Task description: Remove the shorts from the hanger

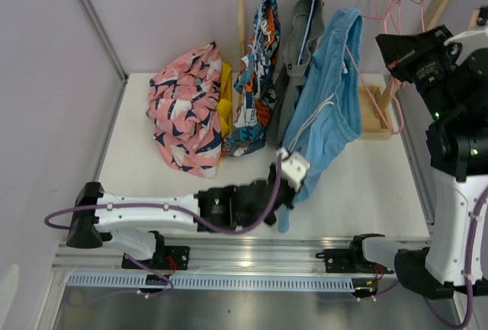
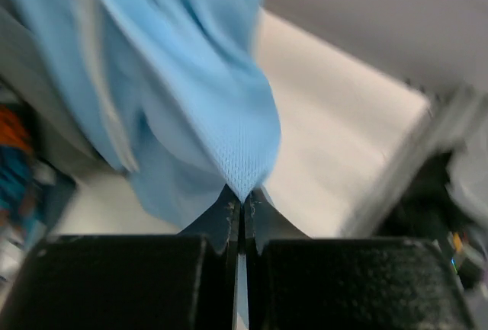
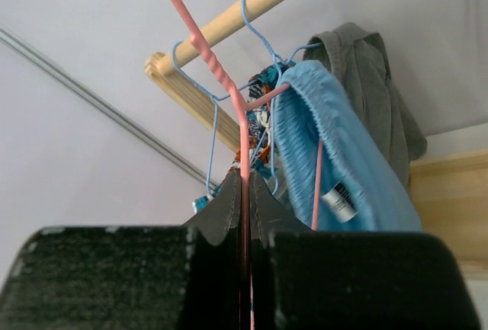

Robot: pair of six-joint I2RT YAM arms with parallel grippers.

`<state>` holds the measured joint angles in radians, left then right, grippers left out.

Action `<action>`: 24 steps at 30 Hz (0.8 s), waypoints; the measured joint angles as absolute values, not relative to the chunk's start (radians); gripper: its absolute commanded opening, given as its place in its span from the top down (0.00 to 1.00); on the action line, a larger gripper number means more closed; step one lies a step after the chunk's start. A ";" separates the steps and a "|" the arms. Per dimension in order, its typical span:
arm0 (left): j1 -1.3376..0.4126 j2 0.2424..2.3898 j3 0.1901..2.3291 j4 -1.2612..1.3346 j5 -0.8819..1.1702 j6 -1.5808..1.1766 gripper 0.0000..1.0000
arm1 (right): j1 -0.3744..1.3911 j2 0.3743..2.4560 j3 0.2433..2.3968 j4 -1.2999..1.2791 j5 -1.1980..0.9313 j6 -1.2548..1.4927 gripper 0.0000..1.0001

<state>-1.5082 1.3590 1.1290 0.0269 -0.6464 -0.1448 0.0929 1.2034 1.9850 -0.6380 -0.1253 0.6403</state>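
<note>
Left arm point(image 1: 152, 212) stretched low over the white table point(image 1: 366, 185), your left fingers point(image 2: 235, 209) pinch the hem of the light blue mesh shorts point(image 2: 191, 78) — right arm point(image 1: 457, 139) raised, your right fingers point(image 3: 235, 193) clamp the pink wire hanger point(image 3: 242, 147).

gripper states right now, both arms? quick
Left gripper: closed, pinching the lower edge of the light blue shorts.
Right gripper: closed on the pink hanger.
</note>
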 measured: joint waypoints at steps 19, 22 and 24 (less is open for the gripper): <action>-1.068 1.609 1.971 -0.349 -0.445 -0.028 1.00 | 0.137 0.888 2.139 -1.090 -0.095 0.578 1.00; -1.186 1.417 1.660 -0.349 -0.502 -0.045 1.00 | 0.176 0.921 2.094 -1.043 -0.035 0.552 1.00; -1.332 1.298 1.522 -0.362 -0.557 -0.053 1.00 | 0.187 0.957 2.055 -0.986 -0.004 0.534 1.00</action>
<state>-1.3319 1.2976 1.5223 -0.3622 -0.5568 -0.0528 0.1875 0.9573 2.0552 -0.9855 -0.0044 0.5339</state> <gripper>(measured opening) 0.012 0.036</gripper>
